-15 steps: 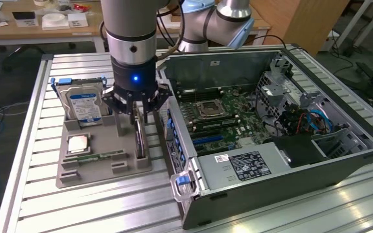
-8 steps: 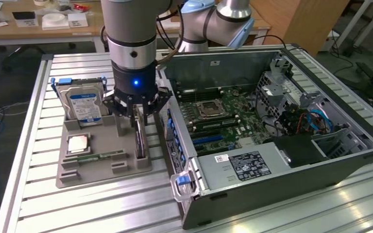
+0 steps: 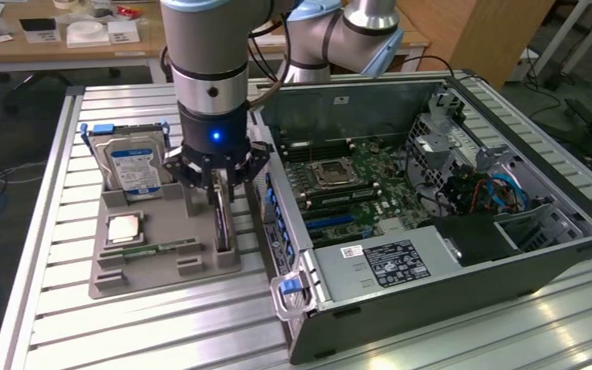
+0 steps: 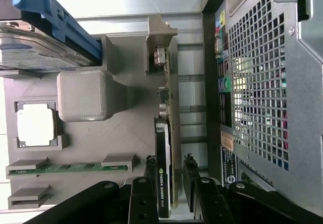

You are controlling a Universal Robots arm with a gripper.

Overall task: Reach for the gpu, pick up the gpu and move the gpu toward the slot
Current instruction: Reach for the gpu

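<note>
**Item 1, my pincer** [image 3: 220, 187]: pointing straight down over the grey holder tray [image 3: 152, 271], at its edge towards the exterior view's right. My fingers [image 4: 150, 167] are set narrow, one on each side of the gpu. In the wrist view one finger lies against the black cooler. A thin strip of light separates the other from the green board, so I am not clamped on it.

**Item 2, gpu** [image 3: 221, 229]: standing on edge in its groove in the tray. From outside it looks like a dark slab running from far to near. It sits between the tray's other parts and the computer case [image 3: 461, 297]. The wrist view shows the green board, the black cooler and, at the end away from me, the silvery bracket. It is seated in the tray, not lifted.

**Item 3, hard drive** [image 3: 136, 166]: silver with a blue label, upright in the far corner of the tray on the exterior view's left, with blue rails on its sides.

**Item 4, processor chip** [image 3: 123, 227]: lying flat in a square pocket, nearer than the hard drive.

**Item 5, memory stick** [image 3: 152, 250]: narrow and green, lying across the tray just nearer than the chip.

**Item 6, computer case:** lying open on the exterior view's right, just beside the tray, with the motherboard [image 3: 358, 181] exposed.

**Item 7, table** [image 3: 121, 333]: slatted aluminium, carrying both the tray and the case.
</note>
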